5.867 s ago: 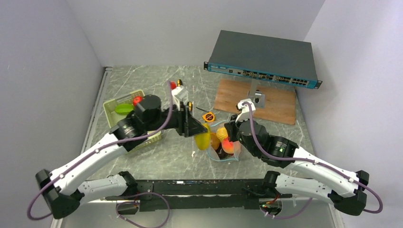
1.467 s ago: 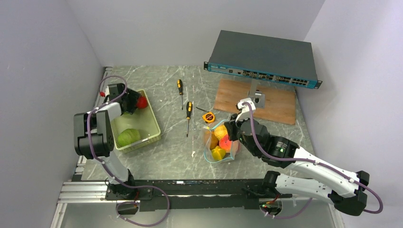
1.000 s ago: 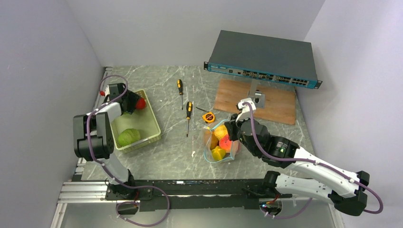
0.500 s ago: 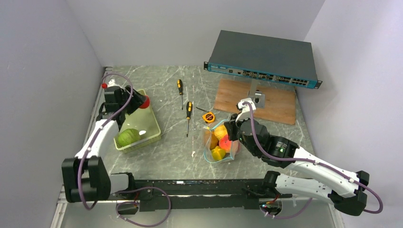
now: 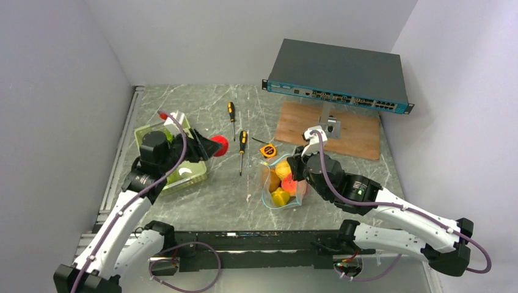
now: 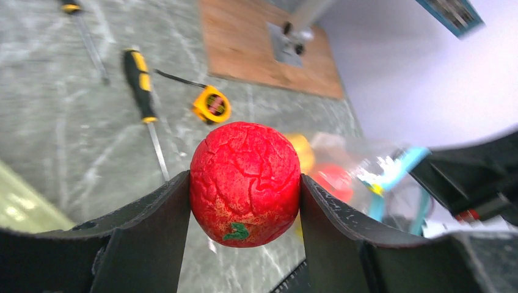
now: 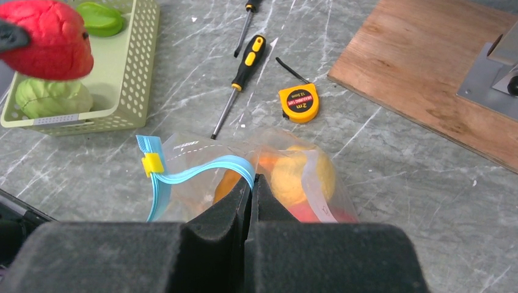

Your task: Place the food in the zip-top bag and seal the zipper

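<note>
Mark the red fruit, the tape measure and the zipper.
red fruit (image 6: pixel 244 183): left wrist view, centre of its skin
tape measure (image 7: pixel 299 103): right wrist view, its label
zipper (image 7: pixel 207 166): right wrist view, mid strip

Our left arm reaches forward and inward over the table, its gripper (image 6: pixel 243 189) clamping the red fruit (image 6: pixel 244 165) between 2 fingers (image 6: pixel 156 220). Our right arm bends inward, its gripper (image 7: pixel 250 186) pinched tight on the zip-top bag (image 7: pixel 195 155).
</note>
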Available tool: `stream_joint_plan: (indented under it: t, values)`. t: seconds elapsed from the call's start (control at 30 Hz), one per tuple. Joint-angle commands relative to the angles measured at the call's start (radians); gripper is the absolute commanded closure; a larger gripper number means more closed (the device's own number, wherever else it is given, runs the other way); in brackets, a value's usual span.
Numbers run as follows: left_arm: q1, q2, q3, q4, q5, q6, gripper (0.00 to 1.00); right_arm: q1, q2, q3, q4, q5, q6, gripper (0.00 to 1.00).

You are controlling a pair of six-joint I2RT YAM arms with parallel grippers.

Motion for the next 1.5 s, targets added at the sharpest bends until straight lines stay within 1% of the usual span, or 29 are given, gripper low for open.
stream_joint_plan:
  t: [0.0,0.1,0.23,0.3,0.47,0.6,0.67,0.77,0.87,1.03,1.1,1.17,1.2,1.23,1.33,1.47]
  values:
    - [-0.112,-0.065,-0.041,0.084,0.067,-0.042,0.71,0.004,0.003,0.048,0.050,0.003,0.011,1.00]
    - [-0.198,-0.073,-0.057,0.138,0.081,-0.074,0.71,0.004,0.009,0.054,0.046,0.000,0.011,1.00]
    - [-0.373,-0.071,-0.040,0.212,0.044,-0.071,0.71,0.004,0.006,0.057,0.041,0.002,0.011,1.00]
    - [-0.461,-0.057,-0.006,0.212,0.010,-0.038,0.71,0.004,0.004,0.057,0.039,0.006,0.010,1.00]
    - [-0.682,0.029,0.115,0.089,-0.166,0.116,0.70,0.004,0.000,0.060,0.037,0.008,0.016,1.00]
    - [-0.788,0.148,0.204,0.005,-0.243,0.168,0.70,0.003,0.000,0.064,0.033,0.002,0.018,1.00]
    - [-0.833,0.202,0.241,-0.012,-0.282,0.184,0.69,0.004,-0.003,0.065,0.028,0.003,0.019,1.00]
    - [-0.871,0.265,0.276,-0.031,-0.353,0.173,0.64,0.004,-0.010,0.061,0.027,0.004,0.020,1.00]
    - [-0.876,0.308,0.285,-0.020,-0.369,0.162,0.58,0.004,-0.016,0.063,0.027,0.000,0.020,1.00]
    - [-0.876,0.344,0.322,-0.046,-0.403,0.160,0.32,0.004,-0.019,0.064,0.025,-0.001,0.022,1.00]
    - [-0.876,0.357,0.334,-0.049,-0.404,0.156,0.24,0.004,-0.020,0.063,0.027,-0.002,0.022,1.00]
    - [-0.876,0.372,0.353,-0.061,-0.404,0.152,0.21,0.004,-0.017,0.065,0.028,-0.005,0.021,1.00]
    - [-0.876,0.379,0.360,-0.065,-0.404,0.149,0.14,0.004,-0.015,0.067,0.028,-0.006,0.021,1.00]
    - [-0.876,0.384,0.366,-0.068,-0.404,0.145,0.11,0.004,-0.013,0.069,0.028,-0.006,0.020,1.00]
    - [-0.876,0.391,0.380,-0.082,-0.404,0.141,0.09,0.003,-0.011,0.071,0.028,-0.006,0.020,1.00]
    - [-0.876,0.355,0.375,-0.107,-0.444,0.141,0.12,0.004,-0.012,0.068,0.028,-0.006,0.021,1.00]
